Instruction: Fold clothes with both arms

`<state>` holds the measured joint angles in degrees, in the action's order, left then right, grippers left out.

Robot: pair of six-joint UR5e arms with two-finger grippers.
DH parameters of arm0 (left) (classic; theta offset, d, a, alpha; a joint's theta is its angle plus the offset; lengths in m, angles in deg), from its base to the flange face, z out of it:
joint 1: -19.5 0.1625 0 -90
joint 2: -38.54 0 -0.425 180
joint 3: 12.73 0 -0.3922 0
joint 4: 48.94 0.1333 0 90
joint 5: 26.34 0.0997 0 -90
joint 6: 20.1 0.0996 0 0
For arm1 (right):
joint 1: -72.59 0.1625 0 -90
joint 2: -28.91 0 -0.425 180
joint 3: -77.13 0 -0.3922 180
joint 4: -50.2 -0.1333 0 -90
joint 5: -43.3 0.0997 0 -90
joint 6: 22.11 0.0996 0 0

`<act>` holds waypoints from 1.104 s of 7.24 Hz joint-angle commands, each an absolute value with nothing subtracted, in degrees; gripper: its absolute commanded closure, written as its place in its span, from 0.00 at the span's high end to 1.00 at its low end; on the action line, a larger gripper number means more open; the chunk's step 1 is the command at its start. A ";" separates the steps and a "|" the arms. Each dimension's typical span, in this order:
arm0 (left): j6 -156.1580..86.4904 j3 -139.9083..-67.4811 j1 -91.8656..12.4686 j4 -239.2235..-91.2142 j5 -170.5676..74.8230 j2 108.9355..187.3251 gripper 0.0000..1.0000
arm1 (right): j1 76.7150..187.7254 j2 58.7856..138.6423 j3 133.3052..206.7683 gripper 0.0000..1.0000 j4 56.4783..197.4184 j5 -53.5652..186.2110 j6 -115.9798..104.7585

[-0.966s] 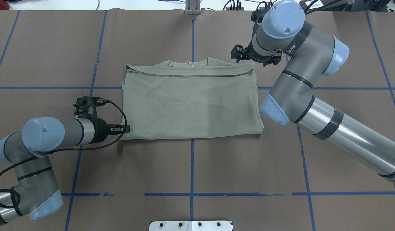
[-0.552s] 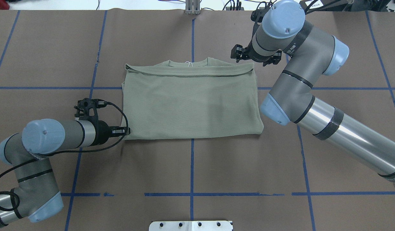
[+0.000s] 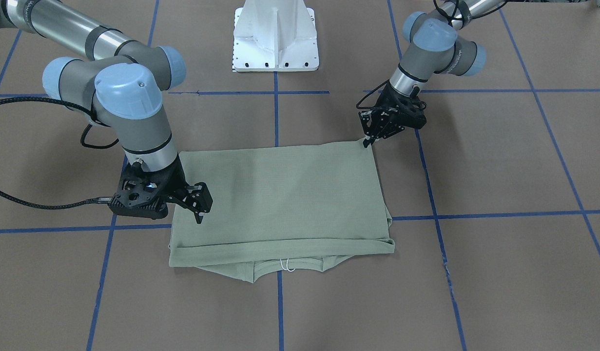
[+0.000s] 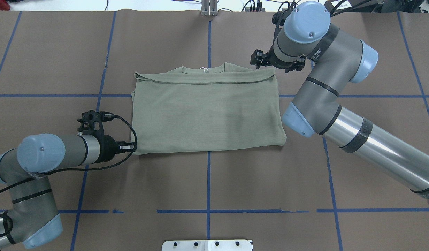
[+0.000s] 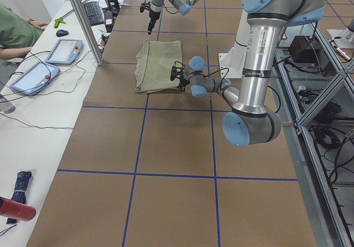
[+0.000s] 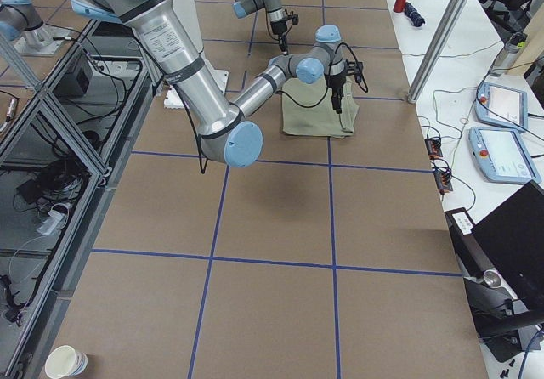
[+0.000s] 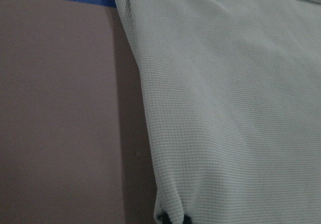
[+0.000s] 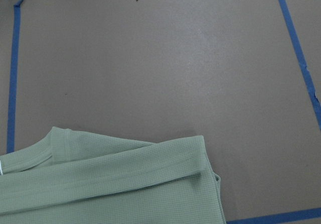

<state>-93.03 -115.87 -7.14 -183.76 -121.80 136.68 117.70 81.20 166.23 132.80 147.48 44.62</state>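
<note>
Overhead exterior: sage-green knit shirt (image 4: 207,111) lies mid-table on the brown paper cover (image 4: 148,181). It's folded to a rough rectangle, with ribbed collar (image 4: 216,67) and white string loop (image 4: 204,70) poking out at the far edge. Fine waffle knit, so I'd expect soft, light and limp. It should sag off any single grab point, and the layers may slide apart. Best hold is at the corners, pinching all layers, both arms lifting together. Left gripper (image 4: 130,147) sits at the near left corner, tips closed with fabric bunched between them (left wrist view). Right gripper (image 3: 158,202) hangs over the far right corner, jaws spread, holding nothing. Blue tape grid (image 4: 208,174) works as an alignment reference.
</note>
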 commanded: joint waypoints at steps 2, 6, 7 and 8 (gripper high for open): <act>-79.66 -113.66 -16.05 -183.24 -121.70 134.86 0.00 | 117.33 81.46 166.25 1.00 132.73 147.45 44.77; -62.41 -78.41 -31.19 -182.00 -121.61 162.82 0.00 | 117.06 81.46 166.95 1.00 132.73 147.45 45.12; -59.51 -68.63 -33.04 -182.18 -120.13 170.21 0.00 | 116.97 81.55 167.74 1.00 132.82 147.36 45.12; -57.39 -64.10 -33.84 -182.44 -117.86 173.33 0.00 | 116.80 81.55 168.01 1.00 132.82 147.45 45.21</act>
<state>-60.48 -72.51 -32.15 -182.21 -120.02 167.18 116.95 81.51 167.47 132.79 147.42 45.13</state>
